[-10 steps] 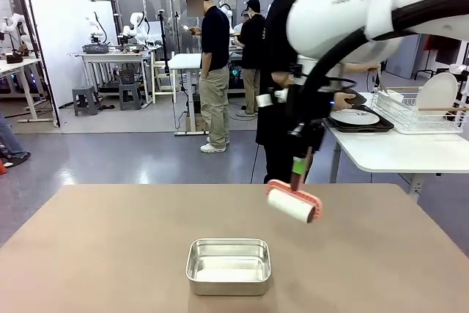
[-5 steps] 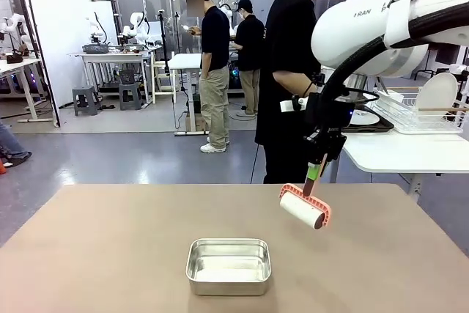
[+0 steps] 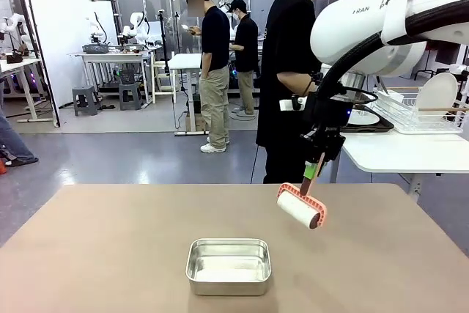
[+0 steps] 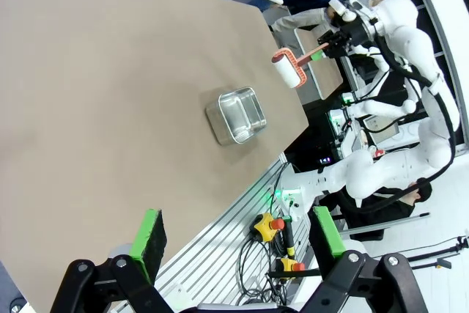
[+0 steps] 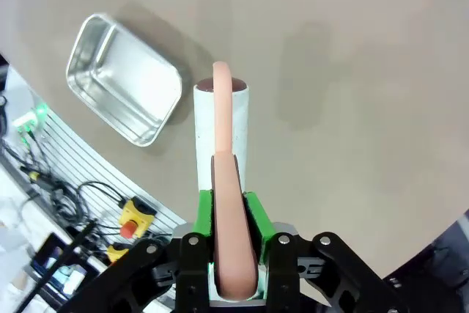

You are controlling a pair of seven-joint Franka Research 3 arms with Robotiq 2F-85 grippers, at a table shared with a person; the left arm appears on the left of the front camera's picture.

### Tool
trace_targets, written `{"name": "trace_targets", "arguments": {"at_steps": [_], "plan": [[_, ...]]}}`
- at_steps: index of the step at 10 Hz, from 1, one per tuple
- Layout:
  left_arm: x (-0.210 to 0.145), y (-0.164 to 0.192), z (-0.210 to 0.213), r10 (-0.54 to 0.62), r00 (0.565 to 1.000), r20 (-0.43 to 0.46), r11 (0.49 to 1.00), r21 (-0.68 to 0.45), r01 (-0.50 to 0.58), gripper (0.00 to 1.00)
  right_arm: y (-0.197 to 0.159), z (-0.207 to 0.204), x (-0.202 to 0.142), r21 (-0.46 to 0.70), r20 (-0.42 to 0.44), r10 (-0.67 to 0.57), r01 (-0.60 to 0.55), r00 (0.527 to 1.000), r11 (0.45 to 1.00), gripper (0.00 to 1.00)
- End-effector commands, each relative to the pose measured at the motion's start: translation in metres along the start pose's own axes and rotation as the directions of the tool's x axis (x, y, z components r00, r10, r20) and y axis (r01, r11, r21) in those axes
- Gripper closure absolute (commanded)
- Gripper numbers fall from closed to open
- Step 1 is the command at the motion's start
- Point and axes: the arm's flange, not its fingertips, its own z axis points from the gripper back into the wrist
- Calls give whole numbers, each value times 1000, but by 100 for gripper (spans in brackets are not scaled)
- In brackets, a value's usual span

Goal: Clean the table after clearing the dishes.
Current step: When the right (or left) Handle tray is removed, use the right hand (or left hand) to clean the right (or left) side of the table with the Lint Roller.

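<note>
The tan table (image 3: 110, 247) carries a steel pan (image 3: 229, 265) near its front middle. My right gripper (image 3: 314, 166) is shut on the handle of a pink-framed white roller (image 3: 299, 208), which hangs tilted a little above the table's far right part. In the right wrist view the green pads (image 5: 255, 218) clamp the pink handle of the roller (image 5: 220, 119), with the pan (image 5: 124, 89) to its left. My left gripper (image 4: 238, 236) stands open, high above the table (image 4: 95, 108), holding nothing. A white plate on a dark tray (image 3: 357, 118), one of the dishes, rests on the white side table.
A person in black (image 3: 289, 71) stands just behind the table's far edge. To the right is a white side table (image 3: 396, 153) with a wire rack (image 3: 421, 111) holding a plate. Other people stand farther back.
My right arm has carried the roller a little to the right over the table. The person has shifted slightly.
</note>
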Motion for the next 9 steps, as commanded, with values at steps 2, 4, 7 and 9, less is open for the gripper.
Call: {"name": "trace_targets", "arguments": {"at_steps": [2, 4, 7, 9], "plan": [[-2, -2, 2, -12, 1000, 1, 1000, -5, 12, 0, -40, -16, 12, 167, 107, -323, 303, 940, 938, 78], [-2, -2, 2, -12, 1000, 1, 1000, -5, 12, 0, -63, -28, 12, 257, 119, -432, 393, 894, 883, 78], [-2, -2, 2, -12, 1000, 1, 1000, -5, 12, 0, -115, -68, 6, 469, 108, -513, 412, 851, 781, 78], [-2, -2, 2, -12, 1000, 1, 1000, -5, 12, 0, -141, -94, 4, 541, 83, -530, 409, 844, 735, 78]]}}
